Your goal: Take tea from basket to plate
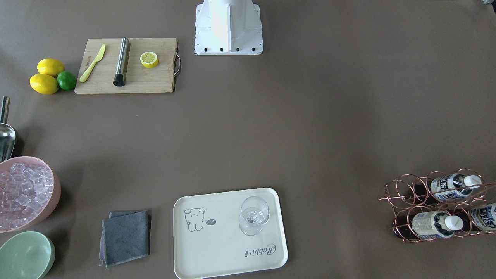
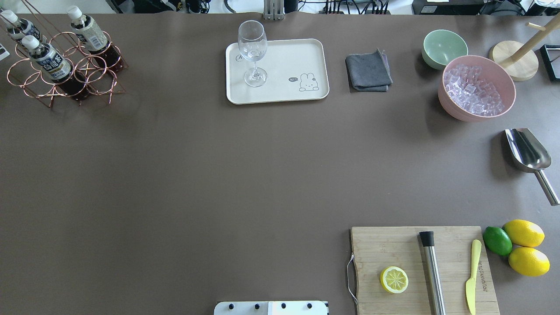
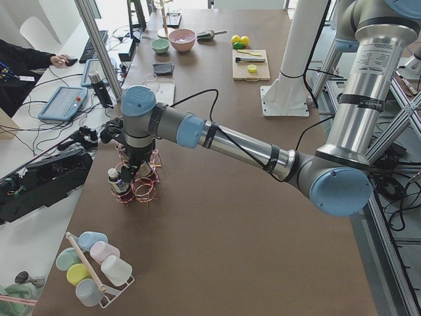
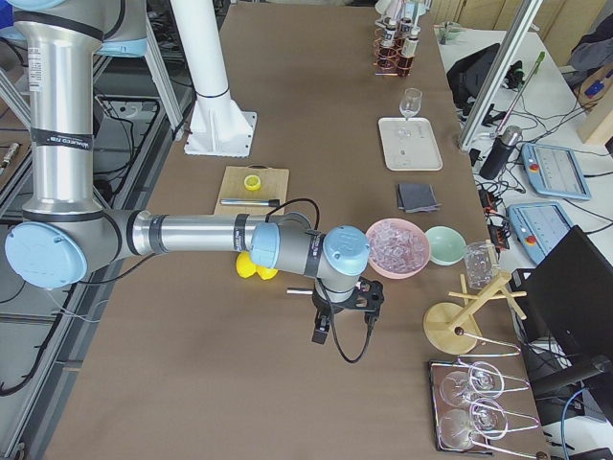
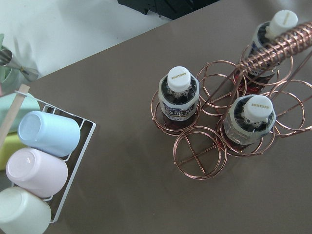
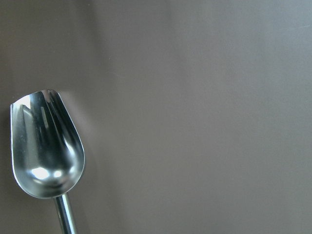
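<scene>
The left claw (image 3: 139, 172) hangs right over the basket (image 5: 199, 157) at the table's far left corner. I cannot tell whether it is spread or closed: only the side view shows it, and the wrist view shows no fingers.

Three bottles stand upright in the rings, caps up, so their long axis runs straight up toward the claw. The tea (image 5: 179, 95) closest under the wrist camera sits at the basket's edge beside an empty ring. The coiled handle (image 5: 280, 45) crosses close by the other two and would likely crowd a straight drop.

The left arm is by far the nearer. The right claw (image 4: 323, 331), spread open, hovers over the metal scoop (image 6: 46, 146) on the right side.

Farther right along the far edge lies the plate (image 2: 284, 61), well apart from the basket. A glass (image 2: 253, 52) stands on its left half, the side the bottle would come from. The bare right half looks the safer landing.
</scene>
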